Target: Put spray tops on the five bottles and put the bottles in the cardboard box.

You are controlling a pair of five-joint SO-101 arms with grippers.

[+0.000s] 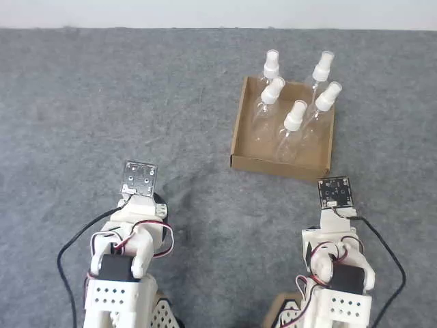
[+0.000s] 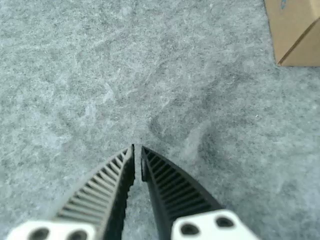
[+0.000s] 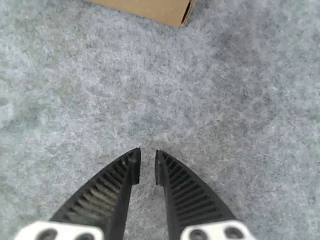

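Note:
The cardboard box (image 1: 237, 130) lies at the back right of the grey mat. Inside it stand several clear bottles, each with a white spray top, such as those at the near bottle (image 1: 292, 130) and the far bottle (image 1: 271, 67). My left arm (image 1: 136, 225) rests at the front left, well away from the box. Its gripper (image 2: 137, 148) is shut over bare mat with nothing in it. My right arm (image 1: 336, 236) sits just in front of the box's near wall. The right gripper (image 3: 147, 152) hangs low over the mat, fingers almost touching, holding nothing.
A corner of the box (image 2: 295, 30) shows in the left wrist view, and its near wall (image 3: 150, 7) in the right wrist view. Grey felt mat (image 1: 136, 96) covers the table, with wide free room left of the box.

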